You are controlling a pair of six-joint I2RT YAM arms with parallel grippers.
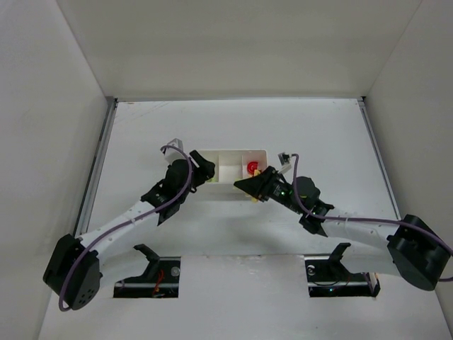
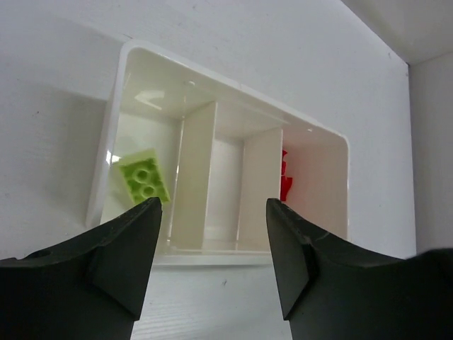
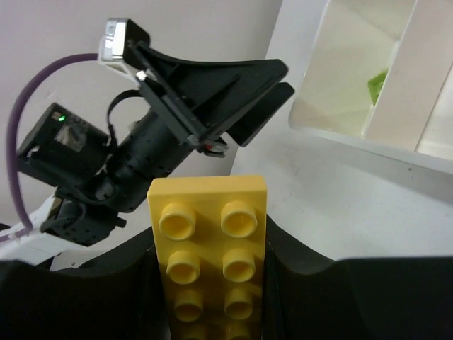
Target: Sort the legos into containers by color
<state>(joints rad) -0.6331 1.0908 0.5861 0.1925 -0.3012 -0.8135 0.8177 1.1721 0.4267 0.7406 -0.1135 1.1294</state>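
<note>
Lego [image 3: 208,258], yellow, sits clamped inside right gripper [image 3: 209,241].

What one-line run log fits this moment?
left jaws: open, empty | right jaws: shut on yellow lego | green lego: left compartment | red legos: right compartment

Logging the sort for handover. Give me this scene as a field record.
tray: white, three compartments
green brick: in left compartment
middle compartment: no brick seen
red brick: in right compartment
yellow brick: outside tray, held in right pincer
left pincer: open, empty, at the tray
</note>
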